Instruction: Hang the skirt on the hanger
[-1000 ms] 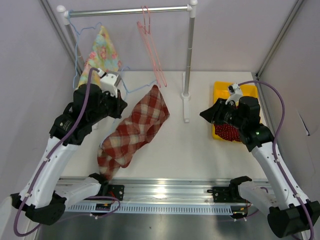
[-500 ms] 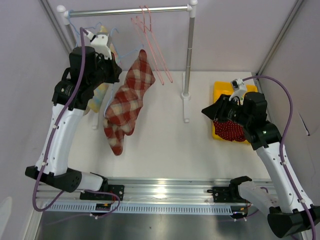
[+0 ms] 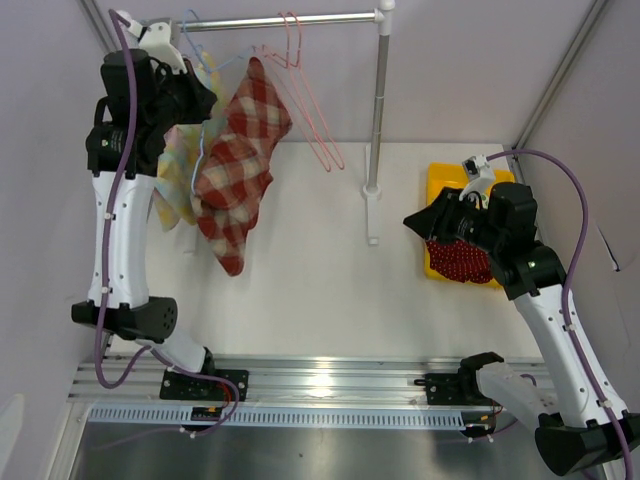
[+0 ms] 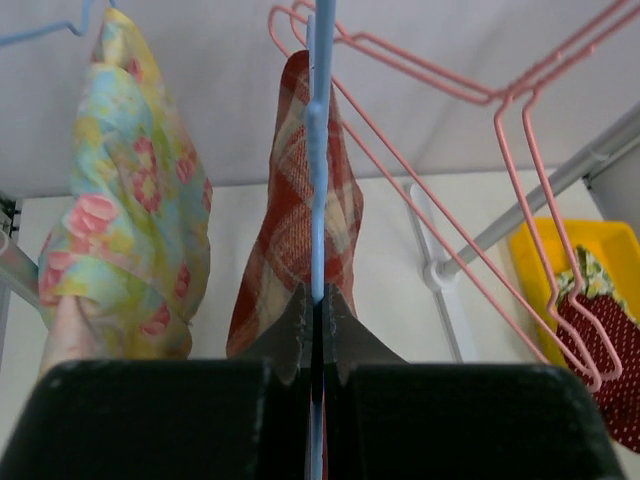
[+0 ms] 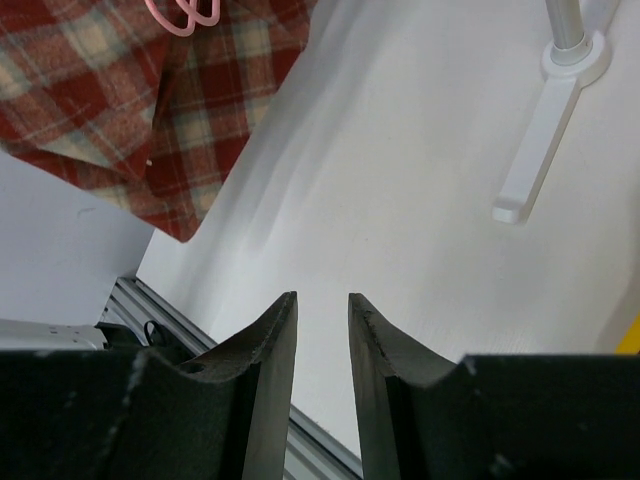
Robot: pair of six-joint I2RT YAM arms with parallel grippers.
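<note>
The red plaid skirt (image 3: 235, 165) hangs on a light blue hanger (image 4: 322, 150) that my left gripper (image 4: 318, 300) is shut on, high up near the rail (image 3: 270, 20) at the back left. The skirt shows in the left wrist view (image 4: 300, 230) and in the right wrist view (image 5: 170, 90). My right gripper (image 5: 322, 305) is open a little and empty, above the table (image 3: 330, 280) at the right, beside the yellow bin (image 3: 450, 190).
A floral garment (image 3: 175, 170) on a blue hanger hangs at the rail's left end. Two pink hangers (image 3: 305, 90) hang mid-rail. The rack's post (image 3: 378, 100) and foot stand centre back. The yellow bin holds a red dotted garment (image 3: 458, 260).
My left arm has lifted the hanger with the skirt up and to the left, close to the rail. The right arm has stayed nearly still.
</note>
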